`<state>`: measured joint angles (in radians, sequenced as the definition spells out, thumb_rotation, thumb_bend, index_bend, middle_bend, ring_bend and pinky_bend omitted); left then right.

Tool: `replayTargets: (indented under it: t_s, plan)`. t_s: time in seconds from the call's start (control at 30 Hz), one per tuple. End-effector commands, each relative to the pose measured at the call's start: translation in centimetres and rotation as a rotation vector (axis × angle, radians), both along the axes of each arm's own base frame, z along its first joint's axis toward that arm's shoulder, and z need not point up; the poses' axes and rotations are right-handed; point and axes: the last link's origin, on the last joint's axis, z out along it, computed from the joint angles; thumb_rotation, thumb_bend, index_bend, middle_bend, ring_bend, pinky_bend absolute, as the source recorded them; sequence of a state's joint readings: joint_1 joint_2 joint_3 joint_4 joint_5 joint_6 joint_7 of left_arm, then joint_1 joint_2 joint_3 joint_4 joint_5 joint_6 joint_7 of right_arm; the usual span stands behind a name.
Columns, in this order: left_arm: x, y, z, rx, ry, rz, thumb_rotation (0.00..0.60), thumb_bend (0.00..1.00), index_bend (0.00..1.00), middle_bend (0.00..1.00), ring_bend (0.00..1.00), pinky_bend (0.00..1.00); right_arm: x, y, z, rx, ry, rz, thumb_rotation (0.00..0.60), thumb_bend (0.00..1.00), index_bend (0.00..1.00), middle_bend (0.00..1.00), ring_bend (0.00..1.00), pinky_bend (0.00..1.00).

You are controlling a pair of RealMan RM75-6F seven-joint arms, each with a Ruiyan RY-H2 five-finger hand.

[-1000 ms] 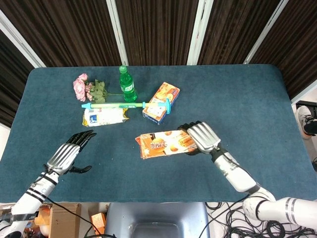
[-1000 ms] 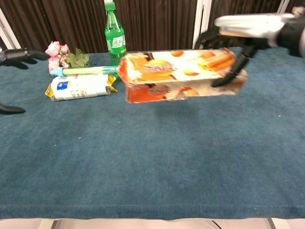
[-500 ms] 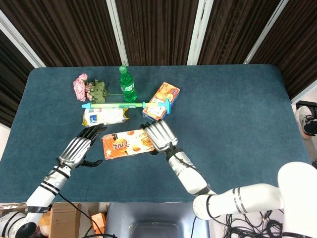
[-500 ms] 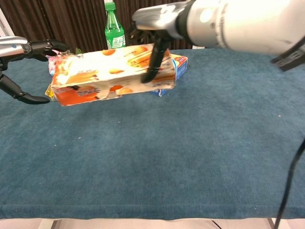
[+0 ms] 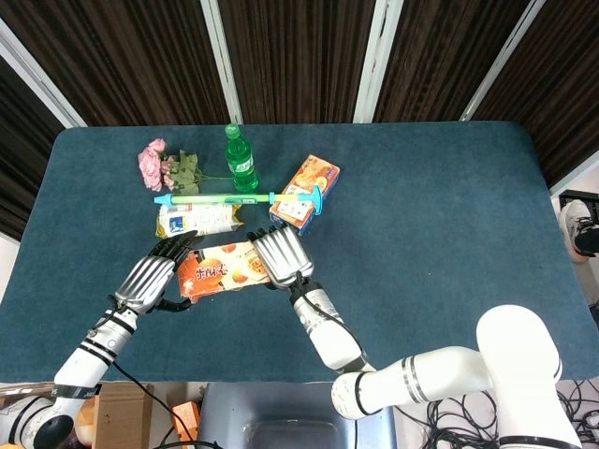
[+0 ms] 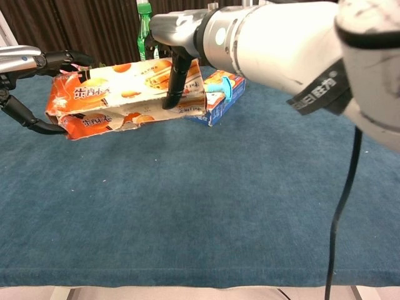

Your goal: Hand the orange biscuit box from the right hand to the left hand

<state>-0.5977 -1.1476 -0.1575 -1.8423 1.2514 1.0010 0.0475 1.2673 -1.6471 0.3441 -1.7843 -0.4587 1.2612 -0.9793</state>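
Observation:
My right hand (image 5: 279,254) grips the right end of the orange biscuit box (image 5: 223,269) and holds it level above the table. In the chest view the box (image 6: 125,97) hangs at the upper left, with the right hand (image 6: 177,47) wrapped over its top and a finger down its front. My left hand (image 5: 150,281) is at the box's left end. Its fingers (image 6: 59,60) reach over the top edge and its thumb (image 6: 28,119) curves under the lower corner. I cannot see whether they press on the box.
Behind the box on the blue table (image 5: 440,215) lie a white snack packet (image 5: 197,221), a green toy pump, a second orange-and-blue box (image 5: 304,192), a green bottle (image 5: 241,161) and pink flowers (image 5: 154,164). The right forearm (image 6: 281,50) fills the chest view's upper right.
The right hand has carried the box leftward across the table to the left hand. The left hand has moved closer and now brackets the box's left end.

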Motion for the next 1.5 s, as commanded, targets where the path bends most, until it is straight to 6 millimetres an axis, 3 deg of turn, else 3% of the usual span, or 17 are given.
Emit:
replayTargets:
  t_s: [0.03, 0.5, 0.93, 1.0, 1.07, 1.1, 1.17, 1.23, 1.27, 1.3, 1.33, 1.4, 1.5]
  plan:
    - [0.0, -0.1, 0.0, -0.004, 0.009, 0.001, 0.600, 0.19, 0.00, 0.00, 0.00, 0.10, 0.3, -0.2, -0.1, -0.016, -0.014, -0.006, 0.600, 0.25, 0.89, 0.65, 0.66, 0.57]
    - [-0.1, 0.1, 0.5, -0.018, 0.046, 0.018, 0.600, 0.22, 0.00, 0.00, 0.00, 0.11, 0.8, -1.1, 0.1, -0.040, -0.037, -0.034, 0.600, 0.25, 0.90, 0.66, 0.67, 0.57]
    - [-0.1, 1.9, 0.5, 0.059, -0.034, 0.031, 0.600, 0.22, 0.00, 0.00, 0.01, 0.16, 1.8, 0.4, -1.0, -0.012, -0.050, 0.011, 0.600, 0.25, 0.91, 0.66, 0.68, 0.57]
    - [-0.4, 2.1, 0.6, 0.071, -0.025, 0.039, 0.600, 0.22, 0.02, 0.06, 0.08, 0.20, 1.7, 0.4, -0.8, -0.015, -0.046, 0.016, 0.600, 0.25, 0.91, 0.66, 0.68, 0.57]
    - [-0.7, 2.2, 0.7, 0.078, -0.016, 0.046, 0.600, 0.22, 0.14, 0.22, 0.22, 0.32, 1.5, 0.4, -0.6, -0.020, -0.048, 0.018, 0.600, 0.25, 0.91, 0.66, 0.68, 0.57]
    - [-0.8, 2.2, 0.6, 0.072, -0.011, 0.050, 0.600, 0.22, 0.25, 0.36, 0.32, 0.39, 1.5, 0.4, -0.5, -0.023, -0.049, 0.018, 0.600, 0.25, 0.90, 0.66, 0.68, 0.57]
    - [-1.0, 2.2, 0.4, 0.033, 0.004, 0.063, 0.600, 0.23, 0.43, 0.57, 0.52, 0.51, 1.4, 0.3, -0.2, -0.023, -0.058, 0.020, 0.600, 0.25, 0.84, 0.66, 0.66, 0.56]
    - [-1.1, 2.1, 0.3, -0.013, 0.006, 0.073, 0.600, 0.25, 0.55, 0.71, 0.66, 0.63, 1.2, 0.4, -0.1, -0.003, -0.077, 0.017, 0.600, 0.25, 0.60, 0.58, 0.57, 0.53]
    - [-1.0, 2.1, 0.4, -0.020, 0.005, 0.073, 0.600, 0.26, 0.57, 0.74, 0.69, 0.66, 1.1, 0.5, 0.0, 0.003, -0.086, 0.019, 0.600, 0.25, 0.33, 0.46, 0.46, 0.47]
    - [-1.0, 2.2, 0.5, -0.016, 0.006, 0.067, 0.600, 0.26, 0.59, 0.76, 0.71, 0.68, 1.0, 0.4, 0.1, 0.004, -0.096, 0.021, 0.600, 0.25, 0.14, 0.34, 0.34, 0.41]
    - [-1.1, 2.2, 0.6, -0.007, 0.007, 0.061, 0.600, 0.26, 0.60, 0.77, 0.71, 0.68, 0.9, 0.4, 0.3, 0.005, -0.102, 0.022, 0.600, 0.24, 0.04, 0.25, 0.25, 0.36]
    - [-1.2, 2.3, 1.1, 0.015, 0.004, 0.054, 0.600, 0.26, 0.61, 0.78, 0.72, 0.68, 0.3, 0.5, 0.7, 0.024, -0.102, 0.004, 0.600, 0.18, 0.00, 0.06, 0.06, 0.20]
    - [-1.7, 2.2, 1.8, 0.033, 0.012, 0.059, 0.600, 0.26, 0.61, 0.78, 0.73, 0.68, -0.4, 0.7, 2.2, 0.031, -0.093, -0.002, 0.600, 0.10, 0.00, 0.00, 0.00, 0.03]
